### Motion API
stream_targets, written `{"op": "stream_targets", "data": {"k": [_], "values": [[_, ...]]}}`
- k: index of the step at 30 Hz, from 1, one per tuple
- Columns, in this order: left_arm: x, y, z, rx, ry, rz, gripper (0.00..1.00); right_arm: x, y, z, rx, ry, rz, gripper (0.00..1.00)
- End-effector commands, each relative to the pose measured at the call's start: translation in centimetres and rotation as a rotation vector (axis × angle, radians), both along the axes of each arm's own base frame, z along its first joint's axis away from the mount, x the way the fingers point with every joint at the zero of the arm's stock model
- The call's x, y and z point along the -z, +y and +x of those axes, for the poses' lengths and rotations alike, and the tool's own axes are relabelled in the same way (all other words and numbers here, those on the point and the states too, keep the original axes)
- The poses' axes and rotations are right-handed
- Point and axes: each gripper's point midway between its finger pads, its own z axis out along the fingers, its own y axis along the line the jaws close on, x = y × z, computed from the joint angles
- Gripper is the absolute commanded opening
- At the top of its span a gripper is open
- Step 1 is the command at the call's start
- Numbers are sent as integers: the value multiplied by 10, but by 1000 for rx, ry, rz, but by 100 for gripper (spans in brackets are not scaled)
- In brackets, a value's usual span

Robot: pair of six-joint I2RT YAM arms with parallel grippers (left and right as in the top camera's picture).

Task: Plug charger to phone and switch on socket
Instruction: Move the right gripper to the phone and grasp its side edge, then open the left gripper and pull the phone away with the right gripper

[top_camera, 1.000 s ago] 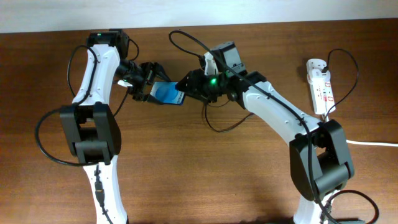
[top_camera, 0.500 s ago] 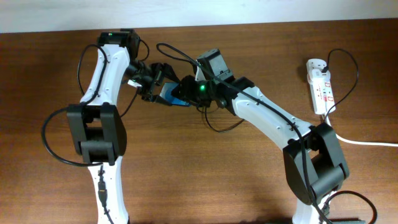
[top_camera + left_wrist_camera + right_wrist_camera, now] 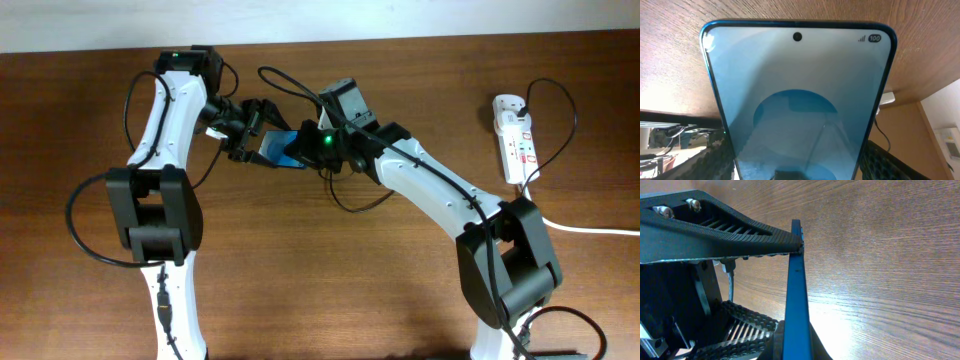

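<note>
The phone is held above the table between both grippers. My left gripper is shut on its long sides. In the left wrist view the blue screen fills the frame between my fingers. My right gripper is at the phone's right end. In the right wrist view the phone shows edge-on, and my right jaws hug both its faces. The socket lies at the far right. The charger loops out from it and runs under the right arm. Its tip is hidden.
The thick white cord runs off the right edge of the wooden table. The left gripper's black finger fills the left of the right wrist view. Black robot cables loop above and below the right wrist.
The two grippers have drawn together. The left gripper carried the phone a little to the right, and the right gripper moved left onto the phone's end. There is little movement in the last half second.
</note>
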Motion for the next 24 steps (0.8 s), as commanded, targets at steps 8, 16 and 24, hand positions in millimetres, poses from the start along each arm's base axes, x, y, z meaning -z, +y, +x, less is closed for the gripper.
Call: {"op": "stream_targets", "data": {"k": [8, 16, 24], "values": [[-25, -15, 17, 109, -229, -163, 99, -40, -29, 16, 6, -77, 39, 4], [-80, -35, 47, 324, -822, -523, 99, -109, -150, 4, 184, -125, -60, 4], [-80, -34, 47, 332, -837, -523, 100, -186, -189, -47, 309, -324, -28, 4]]}}
